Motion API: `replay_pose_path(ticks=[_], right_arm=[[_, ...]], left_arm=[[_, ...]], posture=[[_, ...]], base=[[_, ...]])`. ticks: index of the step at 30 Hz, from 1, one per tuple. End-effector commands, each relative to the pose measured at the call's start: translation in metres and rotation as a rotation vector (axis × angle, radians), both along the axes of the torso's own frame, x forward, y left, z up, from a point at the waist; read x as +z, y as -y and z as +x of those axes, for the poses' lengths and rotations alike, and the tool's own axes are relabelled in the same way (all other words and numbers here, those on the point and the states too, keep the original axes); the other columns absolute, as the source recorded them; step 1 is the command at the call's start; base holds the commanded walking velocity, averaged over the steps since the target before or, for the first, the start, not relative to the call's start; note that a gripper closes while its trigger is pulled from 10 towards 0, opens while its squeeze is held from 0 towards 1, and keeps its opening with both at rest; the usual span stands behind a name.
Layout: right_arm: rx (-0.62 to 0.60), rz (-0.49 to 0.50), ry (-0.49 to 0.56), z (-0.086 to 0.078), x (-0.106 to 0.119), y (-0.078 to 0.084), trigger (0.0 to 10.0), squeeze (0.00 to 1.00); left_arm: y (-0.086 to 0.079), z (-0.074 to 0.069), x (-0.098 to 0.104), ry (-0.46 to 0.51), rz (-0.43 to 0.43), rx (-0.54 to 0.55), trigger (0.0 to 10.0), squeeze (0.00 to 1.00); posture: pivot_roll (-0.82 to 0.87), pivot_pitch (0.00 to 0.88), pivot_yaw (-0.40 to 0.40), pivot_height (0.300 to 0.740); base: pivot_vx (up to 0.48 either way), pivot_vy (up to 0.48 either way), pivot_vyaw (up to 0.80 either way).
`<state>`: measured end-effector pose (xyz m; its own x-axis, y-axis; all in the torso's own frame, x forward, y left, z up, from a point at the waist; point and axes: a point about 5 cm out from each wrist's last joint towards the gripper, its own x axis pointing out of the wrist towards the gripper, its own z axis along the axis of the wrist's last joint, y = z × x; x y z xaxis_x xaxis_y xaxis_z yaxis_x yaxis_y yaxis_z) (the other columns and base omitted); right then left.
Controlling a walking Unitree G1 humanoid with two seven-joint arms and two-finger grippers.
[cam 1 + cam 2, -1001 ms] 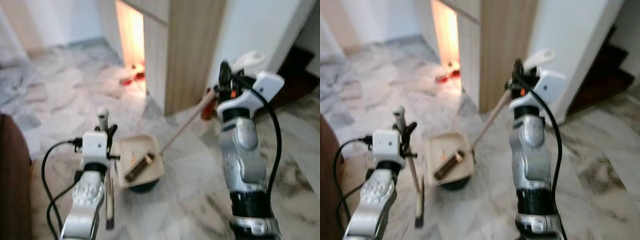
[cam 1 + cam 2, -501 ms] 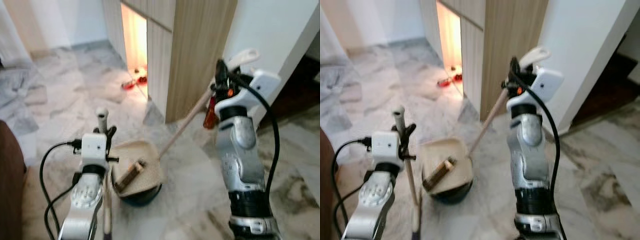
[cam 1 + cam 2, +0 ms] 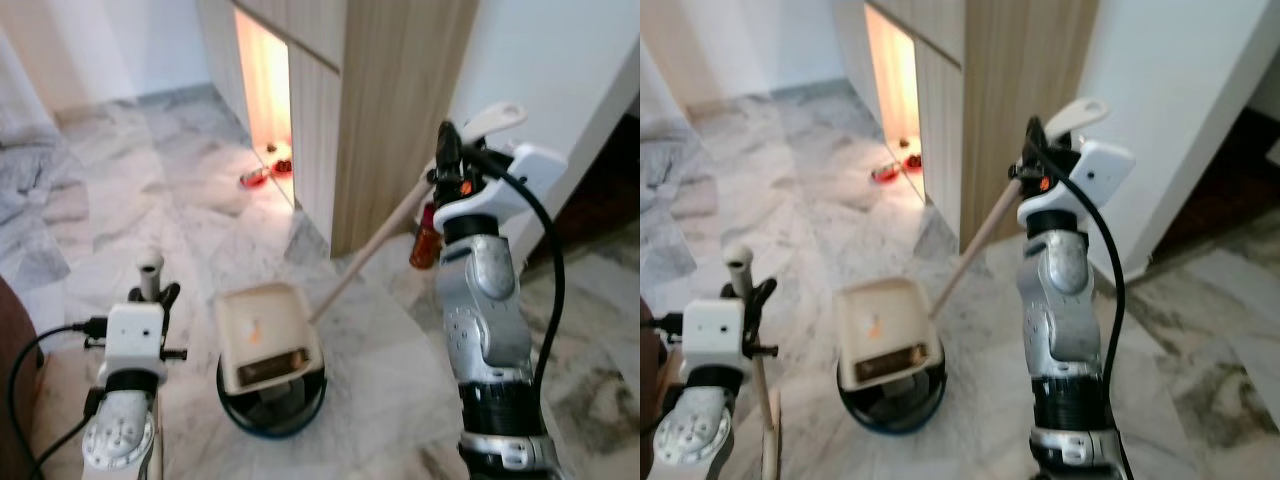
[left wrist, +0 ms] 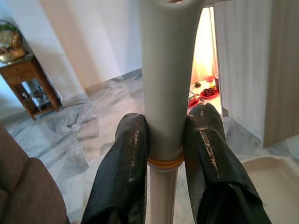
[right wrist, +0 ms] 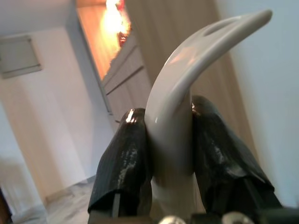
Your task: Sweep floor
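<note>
Room: marble floor [image 3: 390, 350], grey-veined and pale, runs back to a wood-panelled cabinet [image 3: 385, 110] with a lit opening beside it; small red items [image 3: 262, 172] lie on the floor at that opening.
Dustpan: the beige dustpan [image 3: 264, 335] is near the middle of the floor, tilted up over a dark round bin [image 3: 272, 408] just beneath it; its long handle [image 3: 365, 260] slants up toward the robot's right.
Contents: a dark scrap and a small orange fleck lie in the pan; what they are cannot be told.
Right gripper: the right gripper [image 5: 170, 140] is raised, its two black fingers clamped on the curved white grip at the top of the dustpan's pole.
Left gripper: the left gripper [image 4: 163, 140] is low on the robot's left, its fingers pressed against both sides of the pale broom handle [image 4: 164, 79], which stands upright.
Broom head: the lower shaft [image 3: 767, 425] drops out of frame, so the bristles cannot be judged.
Progress: judging by the scraps in the pan and the pan poised above the bin, some sweeping looks done and emptying is the step in hand.
Left to do: tipping the pan fully into the bin; the red items near the opening remain on the floor.
</note>
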<state>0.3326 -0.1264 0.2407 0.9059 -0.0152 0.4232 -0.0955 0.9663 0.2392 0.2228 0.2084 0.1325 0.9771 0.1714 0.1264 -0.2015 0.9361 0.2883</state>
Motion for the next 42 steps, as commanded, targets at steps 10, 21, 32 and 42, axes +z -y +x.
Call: replay_pose_path(ticks=[10,21,32,42], right_arm=[[0.052,0.032,0.111,-0.006,0.025,-0.011,10.0,0.0],[0.138,-0.03,0.188,-0.014,0.035,-0.025,10.0,0.0],[0.271,-0.115,0.251,-0.032,0.03,-0.053,10.0,0.0],[0.339,-0.257,0.325,-0.054,0.023,-0.074,10.0,0.0]], left_arm=[[0.004,-0.005,0.0,0.0,-0.002,-0.005,10.0,0.0],[0.004,-0.001,0.001,0.0,0.014,-0.021,10.0,0.0],[0.007,0.007,0.007,0.029,-0.002,-0.034,10.0,0.0],[0.011,0.009,0.007,0.033,0.021,-0.064,10.0,0.0]], posture=[[0.02,0.015,-0.01,0.74],[0.02,0.018,-0.013,0.74],[0.02,0.019,-0.014,0.74],[0.02,0.021,-0.013,0.74]], base=[[0.099,0.0,0.0],[0.0,0.0,0.0],[0.0,0.0,0.0],[0.0,0.0,0.0]])
